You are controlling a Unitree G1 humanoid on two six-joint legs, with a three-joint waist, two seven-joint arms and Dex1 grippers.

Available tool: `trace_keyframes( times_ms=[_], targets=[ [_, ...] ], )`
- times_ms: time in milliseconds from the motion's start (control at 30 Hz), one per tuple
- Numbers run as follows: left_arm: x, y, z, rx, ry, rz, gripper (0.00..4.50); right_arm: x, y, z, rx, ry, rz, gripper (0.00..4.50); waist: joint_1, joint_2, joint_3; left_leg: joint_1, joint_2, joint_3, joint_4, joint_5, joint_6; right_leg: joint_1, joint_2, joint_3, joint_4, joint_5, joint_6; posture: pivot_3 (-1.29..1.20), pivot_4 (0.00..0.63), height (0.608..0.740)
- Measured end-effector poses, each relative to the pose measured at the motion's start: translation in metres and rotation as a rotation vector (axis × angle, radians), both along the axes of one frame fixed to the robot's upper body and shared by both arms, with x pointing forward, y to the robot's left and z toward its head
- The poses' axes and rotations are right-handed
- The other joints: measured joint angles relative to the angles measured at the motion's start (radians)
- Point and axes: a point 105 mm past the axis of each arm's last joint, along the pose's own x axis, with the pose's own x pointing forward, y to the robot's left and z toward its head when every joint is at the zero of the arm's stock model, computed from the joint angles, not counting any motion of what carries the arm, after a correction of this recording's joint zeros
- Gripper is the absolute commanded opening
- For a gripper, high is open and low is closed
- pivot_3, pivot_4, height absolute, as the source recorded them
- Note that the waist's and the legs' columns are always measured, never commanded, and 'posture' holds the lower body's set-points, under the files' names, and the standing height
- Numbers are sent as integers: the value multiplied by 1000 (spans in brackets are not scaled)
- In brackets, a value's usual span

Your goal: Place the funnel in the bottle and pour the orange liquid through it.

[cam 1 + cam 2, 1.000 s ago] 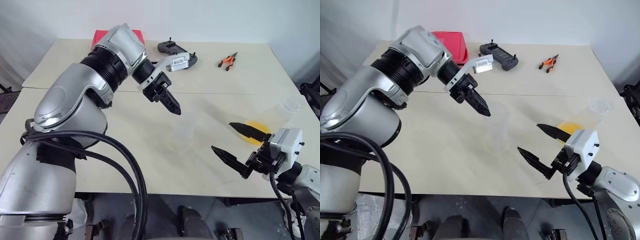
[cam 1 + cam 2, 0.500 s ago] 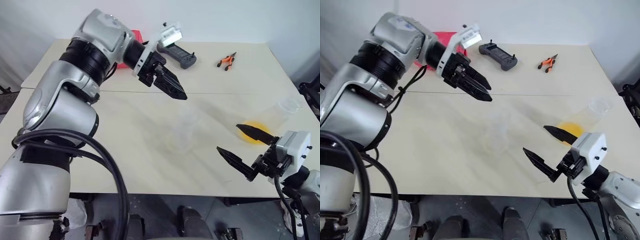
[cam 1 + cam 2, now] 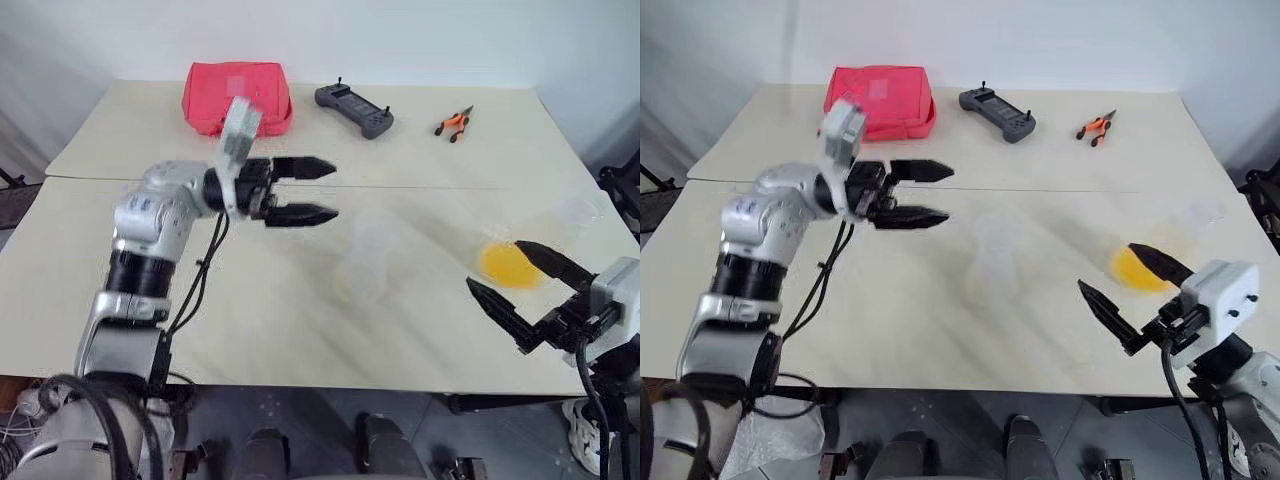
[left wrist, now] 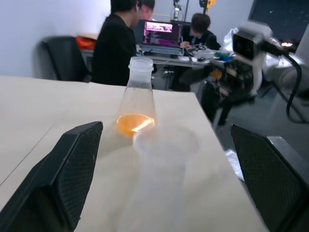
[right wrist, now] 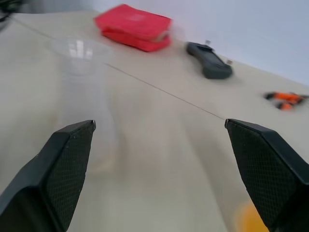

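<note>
Both grippers spread wide, holding nothing.

Head view: left gripper (image 3: 322, 191) hovers beside the clear plastic funnel (image 3: 365, 232) seated in the translucent bottle (image 3: 364, 268); right gripper (image 3: 524, 289) flanks the orange liquid (image 3: 507, 264).
Left wrist view: funnel ahead, people at desks behind.

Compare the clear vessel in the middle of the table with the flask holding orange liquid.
The flask narrows to a slim neck; the middle vessel opens to a wide round rim. The flask holds orange liquid at its base; the middle vessel looks empty. Both are clear and stand upright.
</note>
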Motion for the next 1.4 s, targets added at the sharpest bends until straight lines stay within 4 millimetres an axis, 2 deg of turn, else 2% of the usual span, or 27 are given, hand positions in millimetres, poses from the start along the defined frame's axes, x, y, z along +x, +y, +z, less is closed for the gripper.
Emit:
trace_keyframes(
  times_ms=[33,167,300,467,567,700,933,1100,1233,1400],
  targets=[
    [0,4,-6,-13,-1,22,4471,-1,-3,-2,4,8,-26,4500,2,0,0,0,0,0,0,0,0,0,0,0,0,0,0,0,150,740],
    [-3,18,-9,-73,-77,78,4471,-15,-14,-6,14,25,-163,4500,17,1,-1,0,0,0,0,0,0,0,0,0,0,0,0,0,150,740],
    [-9,30,-39,-64,-45,107,4471,-34,-25,-17,91,54,-372,4500,18,3,-2,0,0,0,0,0,0,0,0,0,0,0,0,0,150,740],
    [-6,31,-50,-68,-70,121,4471,-46,-27,-23,98,65,-491,4500,17,3,-2,2,-1,1,1,-1,2,2,0,1,-2,0,0,0,150,740],
    [-5,30,-54,-68,-74,117,4471,-45,-30,-22,98,53,-519,4500,15,3,-2,2,0,0,1,-1,2,2,0,1,-2,0,0,0,150,740],
    [-5,25,-53,-73,-86,95,4471,-25,-42,-16,95,-3,-518,4500,8,3,-2,3,0,1,1,-1,2,2,0,1,-2,0,0,0,150,740],
    [-4,27,-55,-54,-78,97,4471,24,-79,-14,97,-18,-548,4500,-1,3,-2,3,0,0,0,-1,2,2,0,1,-1,0,-1,0,150,740],
    [-5,30,-52,-38,-74,103,4471,55,-87,-12,119,-13,-516,4500,-8,3,-2,2,0,0,0,-1,2,2,0,1,0,0,0,0,150,740],
    [-7,30,-48,-30,-83,108,4471,66,-87,-8,126,-27,-483,4500,-8,3,-2,1,0,0,0,1,-1,1,0,0,1,0,0,0,150,740],
    [-7,29,-47,-33,-82,119,4471,87,-93,-12,125,-14,-483,4500,-9,3,-2,1,0,1,0,1,-1,1,0,1,0,1,1,0,150,740]
  ],
)
